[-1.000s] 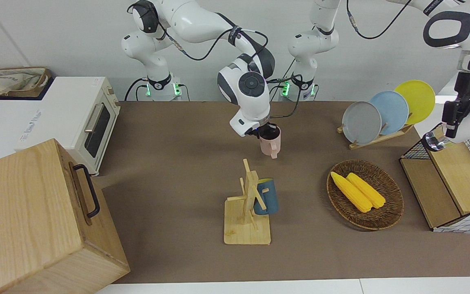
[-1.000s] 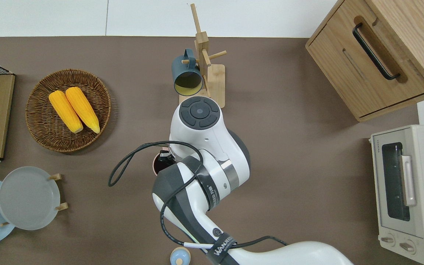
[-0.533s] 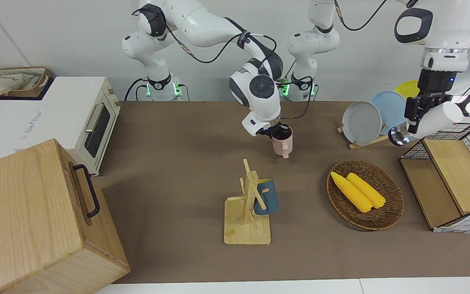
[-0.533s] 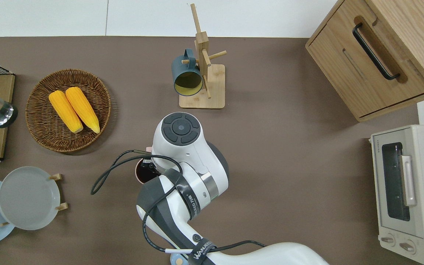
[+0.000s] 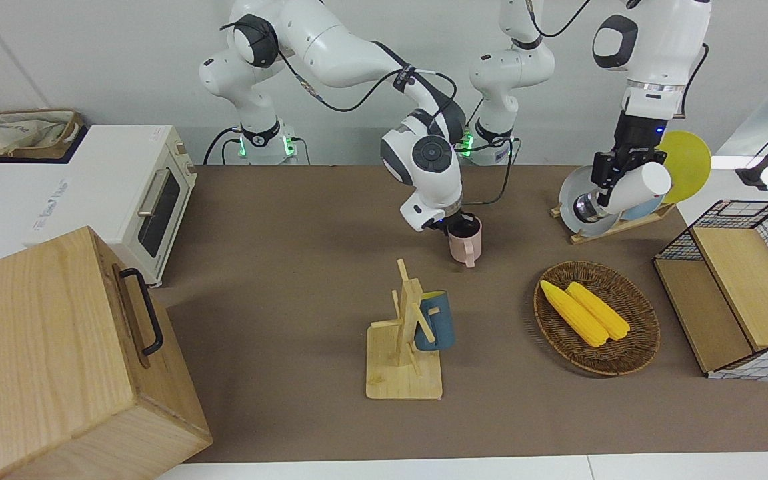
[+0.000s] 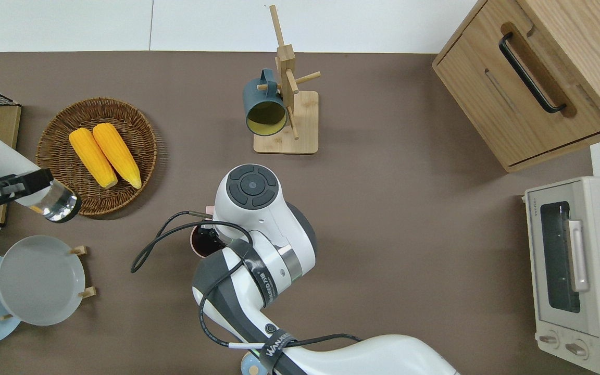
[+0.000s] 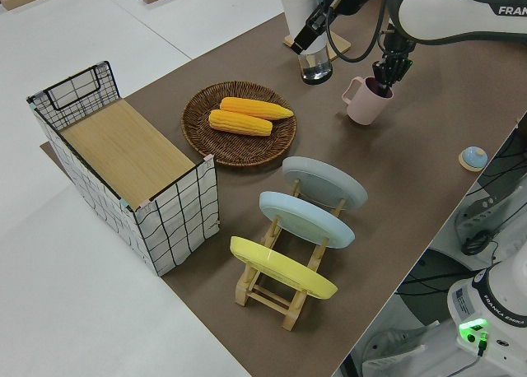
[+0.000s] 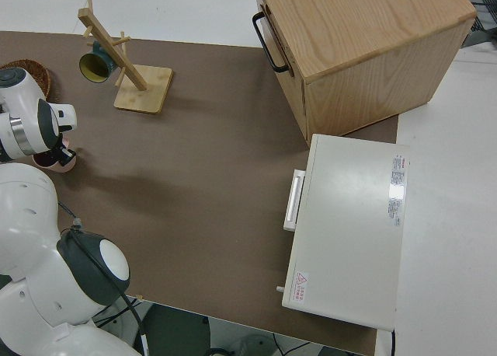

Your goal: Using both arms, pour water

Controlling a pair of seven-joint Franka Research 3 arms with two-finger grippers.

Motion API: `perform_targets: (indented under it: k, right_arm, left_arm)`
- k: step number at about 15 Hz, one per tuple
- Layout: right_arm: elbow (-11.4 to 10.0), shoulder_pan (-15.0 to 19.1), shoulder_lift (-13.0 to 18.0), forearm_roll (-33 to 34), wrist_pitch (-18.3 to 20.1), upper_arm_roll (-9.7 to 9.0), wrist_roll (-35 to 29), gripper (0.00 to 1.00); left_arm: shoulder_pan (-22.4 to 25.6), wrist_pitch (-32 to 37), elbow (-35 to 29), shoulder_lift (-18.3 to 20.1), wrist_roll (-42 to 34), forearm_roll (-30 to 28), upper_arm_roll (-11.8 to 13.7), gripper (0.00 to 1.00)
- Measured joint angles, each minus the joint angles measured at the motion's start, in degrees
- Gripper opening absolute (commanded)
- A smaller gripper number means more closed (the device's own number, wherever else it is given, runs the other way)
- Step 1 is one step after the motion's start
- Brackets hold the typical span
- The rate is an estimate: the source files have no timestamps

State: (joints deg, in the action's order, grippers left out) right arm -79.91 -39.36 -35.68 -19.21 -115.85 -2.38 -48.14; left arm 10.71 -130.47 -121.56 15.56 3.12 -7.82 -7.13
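Observation:
My right gripper [image 5: 456,225] is shut on the rim of a pink mug [image 5: 467,243], upright and low at the middle of the table. The arm hides most of the mug [image 6: 200,243] from overhead. The side view shows the mug [image 7: 362,102] with its handle pointing away from the robots. My left gripper [image 5: 613,175] is shut on a white bottle [image 5: 631,189], tilted with its silvery end down. From overhead the bottle [image 6: 3,167] hangs between the wicker basket and the plate rack, a good way from the mug.
A wicker basket [image 5: 651,333] holds two corn cobs [image 5: 584,310]. Plates stand in a rack [image 6: 39,278]. A wire box [image 5: 744,293] sits at the left arm's end. A mug tree [image 5: 403,347] carries a blue mug [image 5: 436,323]. A wooden cabinet [image 5: 44,360] and toaster oven [image 5: 124,193] fill the right arm's end.
The left arm has swung the bottle in from above the wire box toward the table's middle. The right arm has carried the pink mug a little toward the left arm's end.

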Motion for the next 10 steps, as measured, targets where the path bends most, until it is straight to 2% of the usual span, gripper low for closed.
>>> perform_targets:
  k: [1,3,4,5,6,10]
  right_arm:
    - [0.0,0.0,-0.1,0.0,-0.5,0.01,0.0,0.204]
    - [-0.1,0.0,-0.2,0.0,-1.2,0.00,0.0,0.665]
    - [-0.1,0.0,-0.2,0.0,-1.3,-0.01,0.0,0.744]
    - [-0.1,0.0,-0.2,0.0,-1.3,-0.02,0.0,0.937]
    - [-0.1,0.0,-0.2,0.0,-1.3,-0.02,0.0,0.987]
    - [-0.1,0.0,-0.2,0.0,-1.5,-0.02,0.2,0.987]
  left_arm:
    - [0.0,0.0,-1.8,0.9,0.1,0.0,-0.9,0.01]
    - [0.0,0.0,-5.1,2.3,0.3,0.0,-2.9,0.01]
    - [0.0,0.0,-6.7,2.7,0.5,0.0,-4.0,0.01]
    - [0.0,-0.1,-7.6,2.9,0.7,0.0,-4.5,0.01]
    - [0.0,-0.1,-8.3,3.0,0.7,0.0,-5.0,0.01]
    - [-0.2,-0.2,-9.4,3.1,0.9,0.0,-5.9,0.01]
